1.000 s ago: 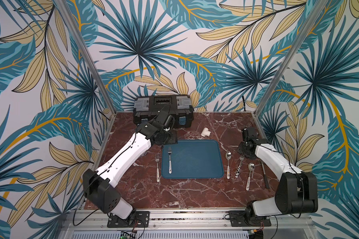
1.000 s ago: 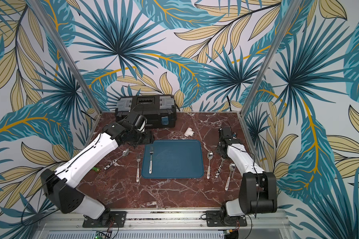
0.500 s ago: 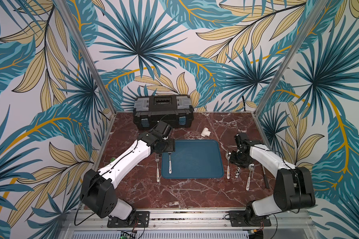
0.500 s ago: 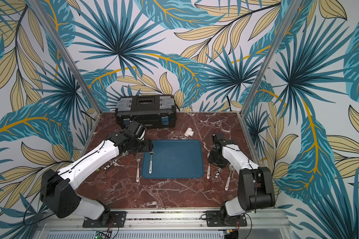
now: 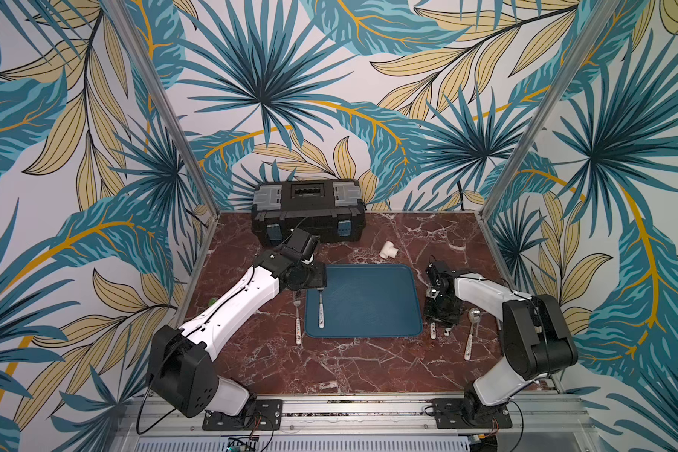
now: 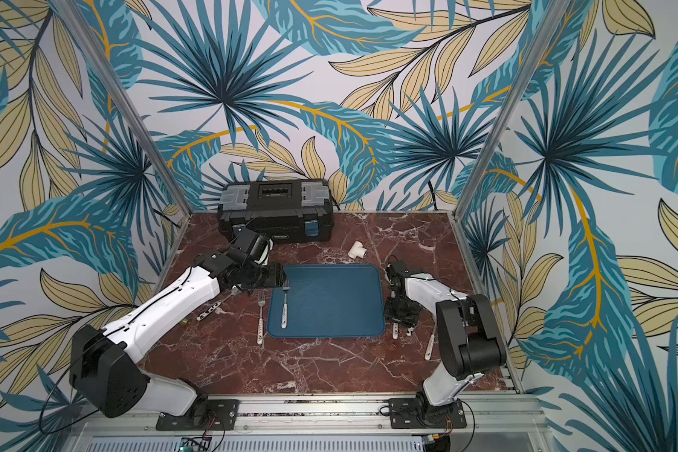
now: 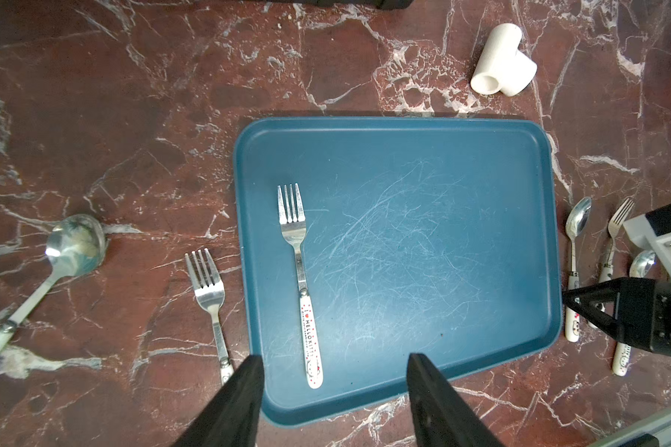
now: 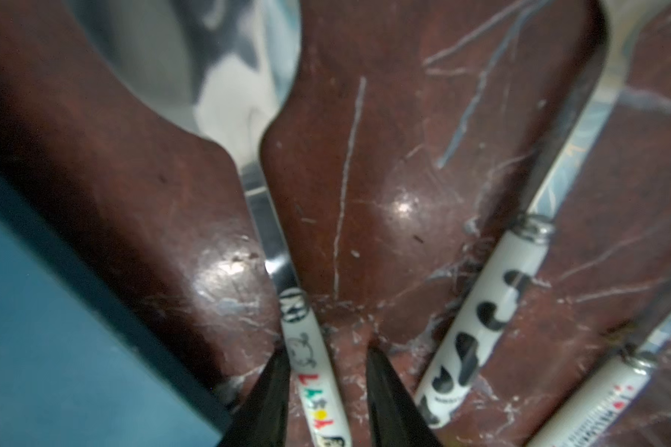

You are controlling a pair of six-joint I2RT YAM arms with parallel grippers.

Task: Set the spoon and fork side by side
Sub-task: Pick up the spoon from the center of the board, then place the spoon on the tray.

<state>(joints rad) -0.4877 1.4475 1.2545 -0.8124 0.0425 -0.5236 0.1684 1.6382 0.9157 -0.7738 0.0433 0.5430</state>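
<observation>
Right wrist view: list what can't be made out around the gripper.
- Spoon bowl: blurred, cut off by the frame's edge.
- Cow-spotted handle: its head blurs out, spoon or fork unclear.
- Right gripper: in both top views its own body hides the fingertips.

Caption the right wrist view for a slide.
Right gripper straddles spoon handle beside tray, jaws not yet shut.

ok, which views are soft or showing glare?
Right wrist view: close-up blur, spoon smeared, glare spots on the table. Left wrist view: sharp, highlight on the big spoon, tray scratches shining. Both top views: evenly lit.
</observation>
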